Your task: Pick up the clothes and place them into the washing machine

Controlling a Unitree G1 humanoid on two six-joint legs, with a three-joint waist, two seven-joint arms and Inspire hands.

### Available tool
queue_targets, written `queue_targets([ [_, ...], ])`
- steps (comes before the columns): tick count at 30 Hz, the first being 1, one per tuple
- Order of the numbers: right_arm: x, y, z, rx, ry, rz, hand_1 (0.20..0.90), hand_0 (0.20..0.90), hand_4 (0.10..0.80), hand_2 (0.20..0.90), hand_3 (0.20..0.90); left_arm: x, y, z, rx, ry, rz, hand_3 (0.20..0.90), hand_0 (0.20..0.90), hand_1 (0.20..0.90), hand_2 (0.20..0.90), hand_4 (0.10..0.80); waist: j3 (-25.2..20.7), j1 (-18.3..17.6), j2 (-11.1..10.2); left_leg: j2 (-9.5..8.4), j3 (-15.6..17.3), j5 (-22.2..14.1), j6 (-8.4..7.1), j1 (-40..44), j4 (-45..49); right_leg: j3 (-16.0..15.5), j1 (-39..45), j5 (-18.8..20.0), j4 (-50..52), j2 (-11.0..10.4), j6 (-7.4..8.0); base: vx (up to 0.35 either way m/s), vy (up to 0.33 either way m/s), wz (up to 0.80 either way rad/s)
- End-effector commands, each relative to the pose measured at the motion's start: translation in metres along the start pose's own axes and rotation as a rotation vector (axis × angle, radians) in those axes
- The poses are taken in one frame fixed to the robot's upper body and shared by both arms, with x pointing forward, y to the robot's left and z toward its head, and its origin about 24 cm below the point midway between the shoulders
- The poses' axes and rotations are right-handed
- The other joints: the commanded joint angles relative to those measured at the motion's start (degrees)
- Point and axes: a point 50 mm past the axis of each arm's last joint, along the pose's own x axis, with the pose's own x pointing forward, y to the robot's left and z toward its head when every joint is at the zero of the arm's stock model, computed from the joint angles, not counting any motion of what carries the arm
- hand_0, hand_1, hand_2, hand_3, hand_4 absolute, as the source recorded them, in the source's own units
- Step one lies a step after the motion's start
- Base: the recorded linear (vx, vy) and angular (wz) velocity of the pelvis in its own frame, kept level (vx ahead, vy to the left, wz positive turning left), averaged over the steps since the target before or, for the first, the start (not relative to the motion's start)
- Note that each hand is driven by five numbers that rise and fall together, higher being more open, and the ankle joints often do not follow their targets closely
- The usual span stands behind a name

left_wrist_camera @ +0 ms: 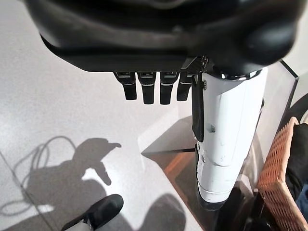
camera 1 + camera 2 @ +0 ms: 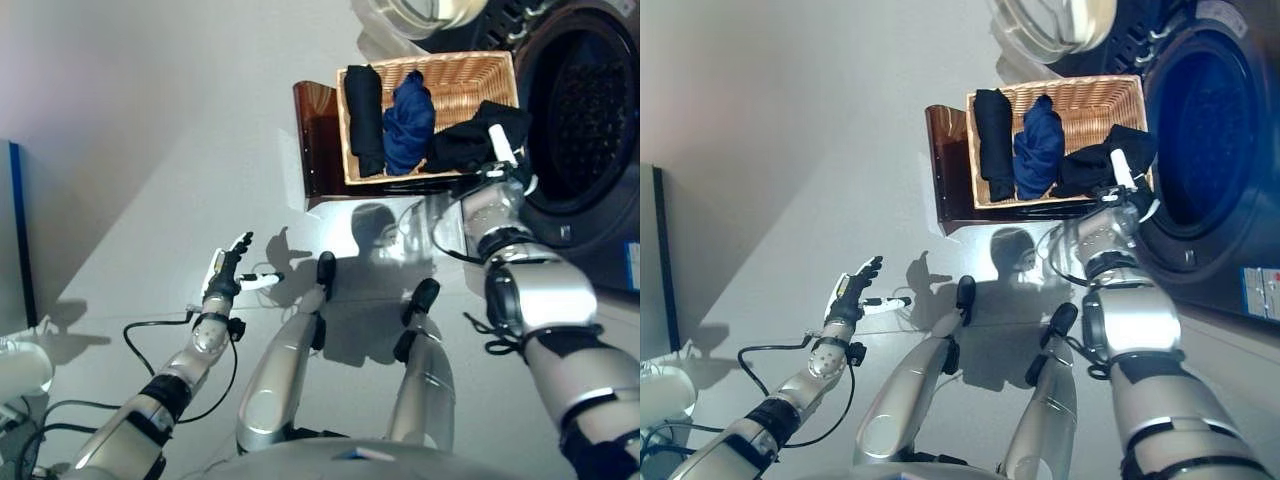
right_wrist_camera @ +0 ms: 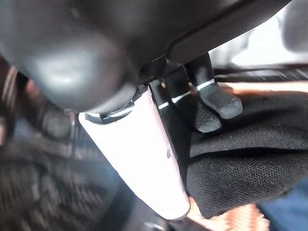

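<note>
A wicker basket (image 2: pixel 430 62) rests on a dark brown box (image 2: pixel 318 140) beside the washing machine (image 2: pixel 590 110). In it lie a folded black cloth (image 2: pixel 365 115), a navy cloth (image 2: pixel 408 125) and a second black cloth (image 2: pixel 470 140) at the end nearest the machine. My right hand (image 2: pixel 497 172) is at this second black cloth. In the right wrist view its fingers (image 3: pixel 211 103) curl onto the cloth (image 3: pixel 250 159) against the white-covered thumb. My left hand (image 2: pixel 228 268) is open and empty, held over the floor far to the left.
The machine's round door (image 2: pixel 420 15) stands open above the basket, and the dark drum opening faces the basket's right end. A light grey panel with a dark edge (image 2: pixel 20 230) stands at the far left. Grey floor lies between the box and my left hand.
</note>
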Motion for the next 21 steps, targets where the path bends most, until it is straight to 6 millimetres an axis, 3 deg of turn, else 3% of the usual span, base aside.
queue_targets([
  [1,-0.003,0.015,0.036,0.24,-0.181,0.137,0.2,0.2,0.3,0.2,0.2,-0.002,-0.004,0.0,-0.037,-0.017,0.002,0.9,0.9,0.9,0.9,0.8,-1.65,0.5,3.27,1.74,-1.52,-5.44,-5.08,-2.76,4.36,0.39,4.16,-4.89,-1.4,0.31,-0.21,0.0,0.003,-0.15],
  [7,-0.011,0.01,0.021,0.472,-0.168,0.136,0.2,0.2,0.3,0.2,0.2,-0.008,-0.017,-0.009,-0.046,0.025,-0.048,0.9,0.9,0.9,0.9,0.8,-2.95,0.51,5.57,1.71,-1.26,-5.14,-5.2,-1.33,3.48,0.83,4.54,-5.77,-0.85,0.15,-0.28,0.013,0.005,-0.07],
  [13,-0.014,0.007,0.016,0.512,-0.174,0.12,0.2,0.2,0.3,0.2,0.2,-0.015,-0.023,-0.02,-0.052,0.066,-0.073,0.9,0.9,0.9,0.9,0.8,-3.72,0.46,7.33,1.69,-0.99,-4.9,-5.35,-0.13,2.87,1.2,5.05,-6.28,-0.5,0.13,-0.33,0.009,0.008,-0.05],
  [18,-0.012,0.012,0.044,0.554,-0.265,0.134,0.2,0.2,0.3,0.2,0.2,-0.022,-0.024,-0.029,-0.062,0.105,-0.085,0.9,0.9,0.9,0.9,0.8,-4.92,0.55,9.24,1.6,-1.04,-4.54,-5.64,1.11,1.93,1.5,5.56,-7.23,-0.03,0.13,-0.4,0.012,0.003,-0.02],
  [19,-0.012,0.014,0.06,0.56,-0.31,0.148,0.2,0.2,0.3,0.2,0.2,-0.023,-0.024,-0.031,-0.069,0.109,-0.086,0.9,0.9,0.9,0.9,0.8,-5.18,0.51,9.58,1.59,-0.99,-4.49,-5.72,1.39,1.79,1.53,5.7,-7.37,0.09,0.12,-0.41,0.04,0.012,-0.05],
  [21,-0.014,0.024,0.11,0.55,-0.448,0.189,0.2,0.2,0.3,0.2,0.2,-0.028,-0.024,-0.036,-0.077,0.124,-0.093,0.9,0.9,0.9,0.9,0.8,-6.09,0.52,10.36,1.58,-0.93,-4.48,-5.84,2.01,1.57,1.89,5.73,-7.68,0.41,0.14,-0.36,0.04,0.02,0.0],
])
